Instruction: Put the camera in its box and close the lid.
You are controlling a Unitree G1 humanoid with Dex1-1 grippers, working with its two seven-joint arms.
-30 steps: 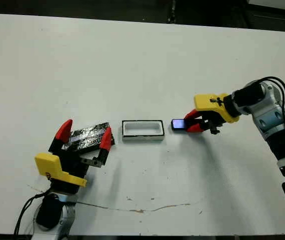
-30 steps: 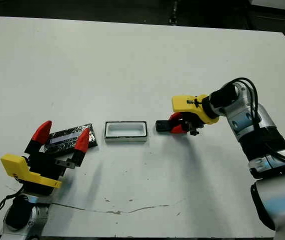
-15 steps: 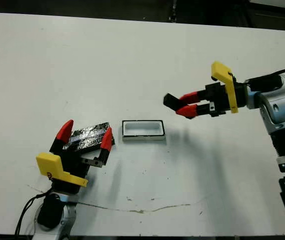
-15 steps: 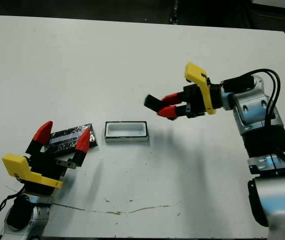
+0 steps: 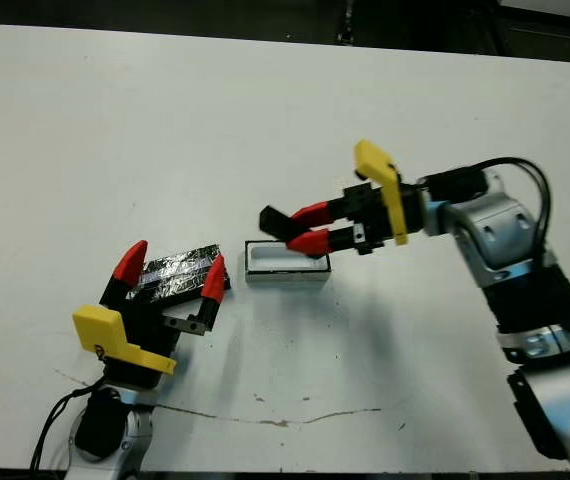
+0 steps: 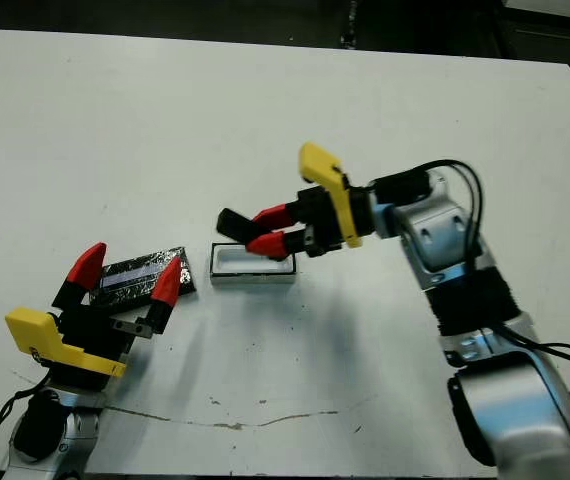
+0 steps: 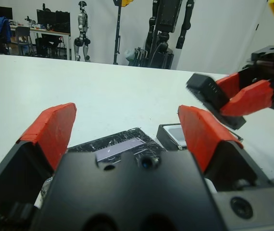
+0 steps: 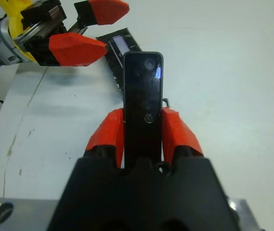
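The camera [image 8: 143, 103] sits pinched between the two red fingers of the right pincer [image 5: 302, 227], its free end sticking out past the fingertips; it is carried clear of the tabletop [image 5: 265, 120] and hangs above the box [image 5: 285, 260], over the end nearer the other arm; the step in hand, as I judge it, is the lowering of the bar into the tray; to do it well the long side of the camera should be turned to run along the long side of the box, since the tray looks only a little longer than the bar; the bar also seems tilted, its free end higher, so it wants levelling before it goes down; the descent should be slow and straight, and the fingers should part only once the bar rests on the white floor, lest it tip onto the rim

The box itself stands open just under the right pincer, its white inside bare as far as can be seen; nothing lies in it yet

Farther out, the lid [image 5: 177, 271] lies flat on the tabletop, between the spread red fingers of the left pincer [image 5: 169, 270], which holds nothing; lid and box are near but apart
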